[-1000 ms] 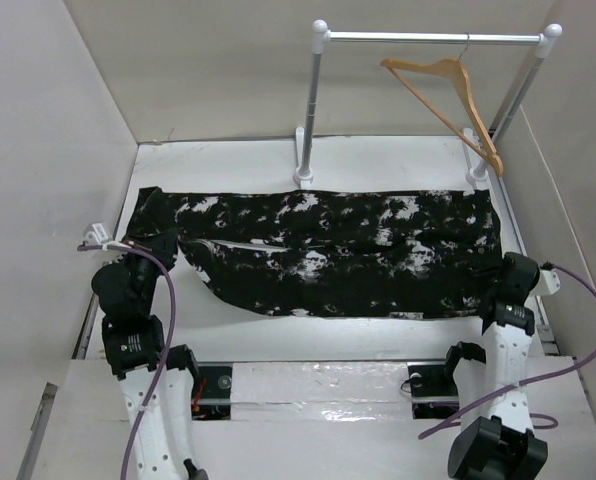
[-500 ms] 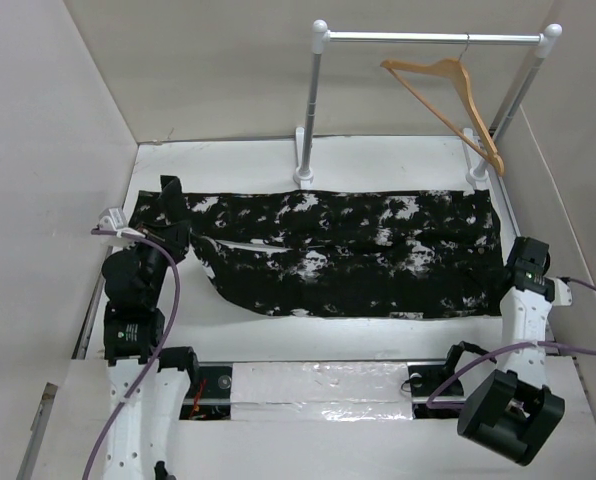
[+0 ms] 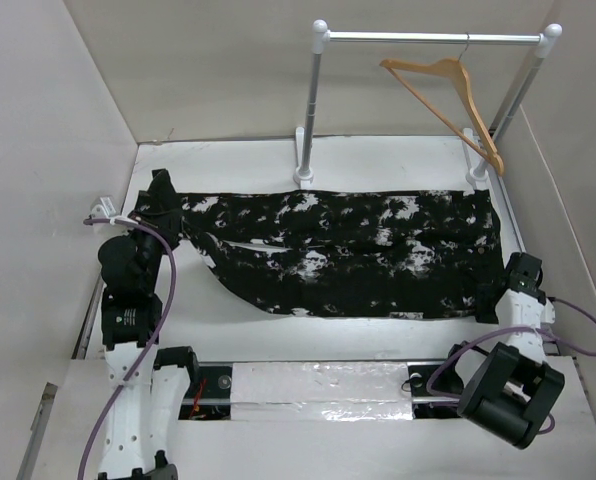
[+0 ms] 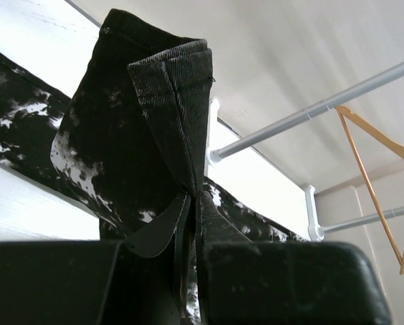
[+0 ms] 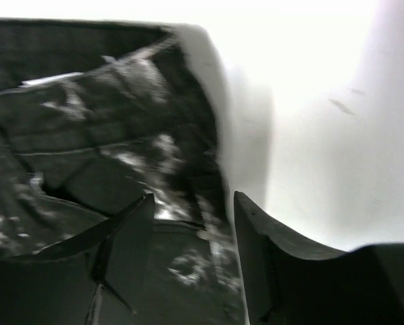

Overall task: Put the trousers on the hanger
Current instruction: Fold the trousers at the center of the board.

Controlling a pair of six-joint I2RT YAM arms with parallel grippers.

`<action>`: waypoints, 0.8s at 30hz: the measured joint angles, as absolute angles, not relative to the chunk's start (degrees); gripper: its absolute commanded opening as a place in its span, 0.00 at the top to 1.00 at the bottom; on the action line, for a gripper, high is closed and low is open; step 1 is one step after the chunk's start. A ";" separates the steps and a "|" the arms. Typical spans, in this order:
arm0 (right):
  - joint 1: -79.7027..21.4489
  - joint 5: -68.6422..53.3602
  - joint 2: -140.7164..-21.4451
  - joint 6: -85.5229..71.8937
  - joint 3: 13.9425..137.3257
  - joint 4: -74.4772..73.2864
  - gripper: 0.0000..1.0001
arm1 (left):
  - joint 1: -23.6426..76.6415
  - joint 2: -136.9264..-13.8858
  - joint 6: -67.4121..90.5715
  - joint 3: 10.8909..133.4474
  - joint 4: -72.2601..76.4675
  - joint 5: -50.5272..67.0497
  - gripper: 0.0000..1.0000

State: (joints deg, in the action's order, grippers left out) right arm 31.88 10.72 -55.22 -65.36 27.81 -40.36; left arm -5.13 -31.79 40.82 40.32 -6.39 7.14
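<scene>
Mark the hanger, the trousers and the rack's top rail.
hanger (image 3: pixel 487 150), overhead view, lower end where arm and crossbar converge.
trousers (image 3: pixel 358 250), overhead view, middle of the spread fabric.
rack rail (image 3: pixel 433 38), overhead view, middle of the silver top bar.

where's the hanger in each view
top: hanger at upper right, hung on the rack rail
left wrist: hanger at the right edge, under the rack rail
right wrist: not in it
landmark: the trousers show in all three views, lower left in both wrist views
</scene>
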 measured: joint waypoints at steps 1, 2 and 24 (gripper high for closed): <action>31.88 10.33 -55.96 -65.41 27.49 -38.70 0.52 | -5.30 -32.08 40.99 40.25 -6.04 7.16 1.00; 31.88 9.93 -57.34 -65.36 27.07 -37.19 0.56 | -5.37 -32.21 41.08 40.18 -5.78 7.18 1.00; 28.69 19.46 -44.82 -50.43 44.73 -40.36 1.00 | -5.37 -31.92 40.66 40.77 -10.07 -1.65 1.00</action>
State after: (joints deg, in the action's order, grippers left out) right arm 28.69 19.46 -44.82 -50.43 44.73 -40.36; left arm -5.37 -31.92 40.66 40.77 -10.07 -1.65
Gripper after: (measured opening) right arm 0.049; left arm 0.014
